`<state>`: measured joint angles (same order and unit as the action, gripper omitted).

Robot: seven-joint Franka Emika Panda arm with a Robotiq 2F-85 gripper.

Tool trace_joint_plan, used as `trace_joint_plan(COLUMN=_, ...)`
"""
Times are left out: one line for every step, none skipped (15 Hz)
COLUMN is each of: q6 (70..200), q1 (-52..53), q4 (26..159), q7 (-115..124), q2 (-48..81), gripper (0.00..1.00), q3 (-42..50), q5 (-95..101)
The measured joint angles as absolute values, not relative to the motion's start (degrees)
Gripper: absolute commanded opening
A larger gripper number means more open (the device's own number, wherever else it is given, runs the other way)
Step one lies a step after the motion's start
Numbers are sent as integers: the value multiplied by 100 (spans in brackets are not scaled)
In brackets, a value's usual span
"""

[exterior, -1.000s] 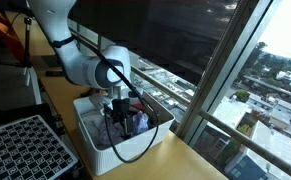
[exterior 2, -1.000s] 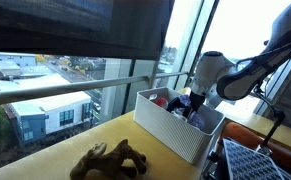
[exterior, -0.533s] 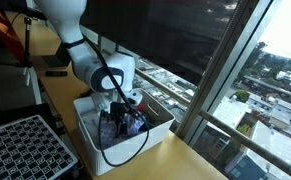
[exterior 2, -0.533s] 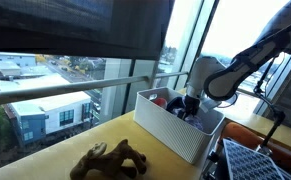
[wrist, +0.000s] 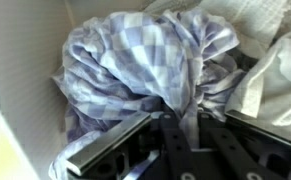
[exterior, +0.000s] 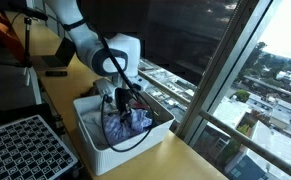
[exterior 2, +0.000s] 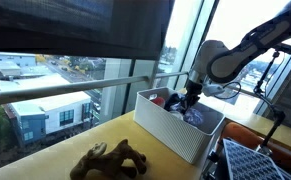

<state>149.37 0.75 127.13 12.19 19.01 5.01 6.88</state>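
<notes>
In an exterior view, one brown plush toy [exterior 2: 110,158] lies at lower left on the table [exterior 2: 45,170]. Right of it stands one white bin [exterior 2: 170,128], and one black grid tray [exterior 2: 257,160] sits at lower right. One claw [exterior 2: 189,103] hangs over the bin, right of centre. In the wrist view, one blue-checked cloth [wrist: 145,65] fills the centre and one white cloth [wrist: 275,70] lies at the right edge. The claw's fingers, at the bottom of that frame, are almost closed and pinch a fold of the checked cloth, whose bulk lies bunched inside the bin.
</notes>
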Motion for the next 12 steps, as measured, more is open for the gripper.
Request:
trace_joint_plan(q6=14871, q1=94, q4=12722, q7=1219, q2=1715, gripper=3, q3=480, q5=687)
trace_joint_plan(q6=14786, q1=120, q4=12728, q7=1221, q2=1503, gripper=3, q3=450, q5=687)
trace_joint_plan(q6=14696, q1=151, q4=12730, q7=1222, q2=1256, gripper=3, q3=417, q5=687)
trace_joint_plan(q6=14601, q1=183, q4=12729, q7=1222, q2=1003, gripper=3, q3=383, q5=687)
trace_joint_plan(q6=14511, q1=206, q4=12724, q7=1222, q2=736, gripper=3, q3=343, q5=688)
trace_joint_plan(q6=14441, q1=222, q4=12716, q7=1222, q2=464, gripper=3, q3=301, q5=700)
trace_joint_plan(q6=14374, q1=225, q4=12702, q7=1222, q2=195, gripper=3, q3=256, q5=727)
trace_joint_plan(q6=14320, q1=227, q4=12676, q7=1222, q2=-54, gripper=3, q3=212, q5=746)
trace_joint_plan(q6=14273, q1=227, q4=12631, q7=1222, q2=-298, gripper=3, q3=162, q5=762)
trace_joint_plan(q6=14236, q1=227, q4=12577, q7=1218, q2=-535, gripper=3, q3=106, q5=766)
trace_joint_plan(q6=14181, q1=228, q4=12508, q7=1213, q2=-753, gripper=3, q3=38, q5=766)
trace_joint_plan(q6=14115, q1=230, q4=12416, q7=1205, q2=-965, gripper=3, q3=-49, q5=766)
